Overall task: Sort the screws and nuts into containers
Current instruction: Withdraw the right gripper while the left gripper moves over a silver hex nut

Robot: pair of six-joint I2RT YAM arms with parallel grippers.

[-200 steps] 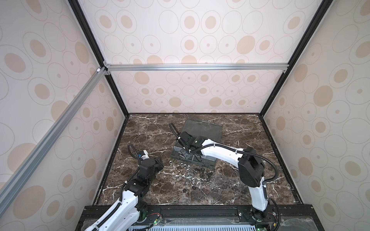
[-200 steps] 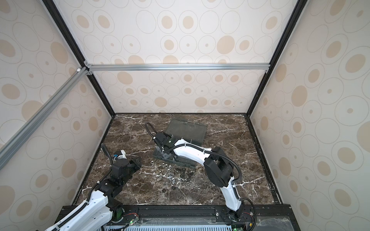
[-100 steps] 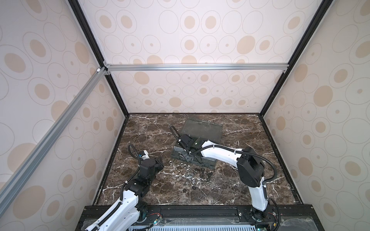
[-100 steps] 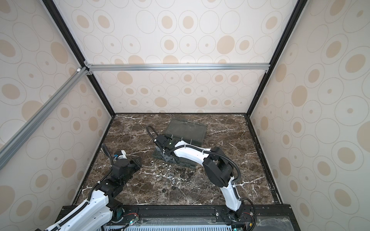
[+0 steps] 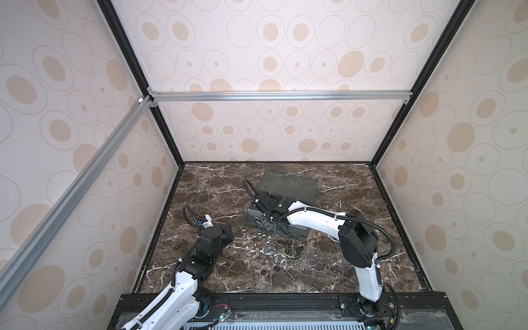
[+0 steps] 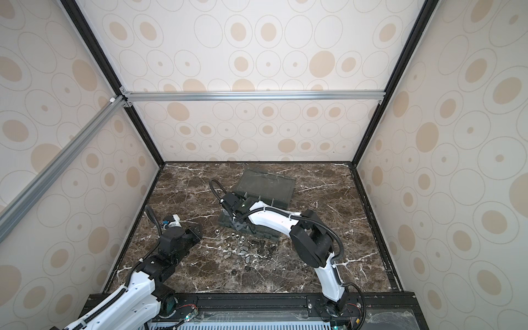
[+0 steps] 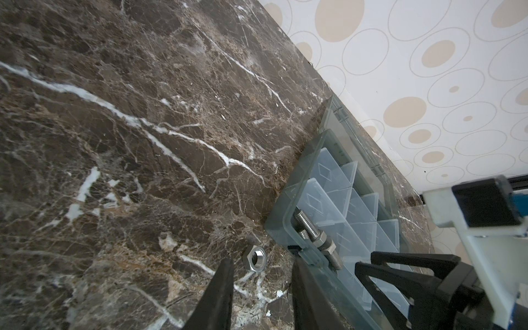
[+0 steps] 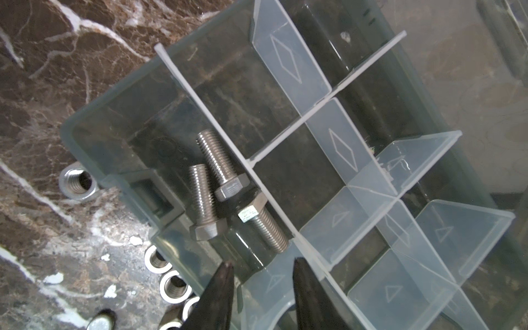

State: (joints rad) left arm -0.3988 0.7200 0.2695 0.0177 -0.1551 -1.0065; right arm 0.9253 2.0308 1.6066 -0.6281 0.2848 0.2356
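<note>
**Letting Go Over the Box**

Starting with a top view: shows the right gripper (image 5: 265,224) reaching across the middle and hanging low over the near corner of the organizer box (image 5: 297,238). Shows the left gripper (image 5: 228,233) well apart from that box, down low by the marble table (image 5: 328,271). Puts the loose nuts (image 5: 267,248) in a little heap on the table, behind the right gripper and back toward its arm's base.

Turning to the left wrist view: shows the fingers (image 7: 220,291) spread a little, with nothing between them. Has one silver nut (image 7: 254,257) lying just ahead of the fingertips, touching neither. Has the box corner just beside that nut.

Moving to the right wrist view: shows the fingertips (image 8: 221,285) spread now and holding nothing, though pressed together only a second ago. Hangs just above a corner cell (image 8: 137,123), with three screws (image 8: 225,183) lying just ahead of the fingertips, close against a thin pale divider (image 8: 251,165). Looks like a fresh drop of one screw into that cell.

Means one more screw sorted, most likely, and a free gripper. Leaves many nuts out on the table, beside and behind the fingertips, so lots still to do. Calls next for lifting clear of the box walls and going back to the heap.
</note>
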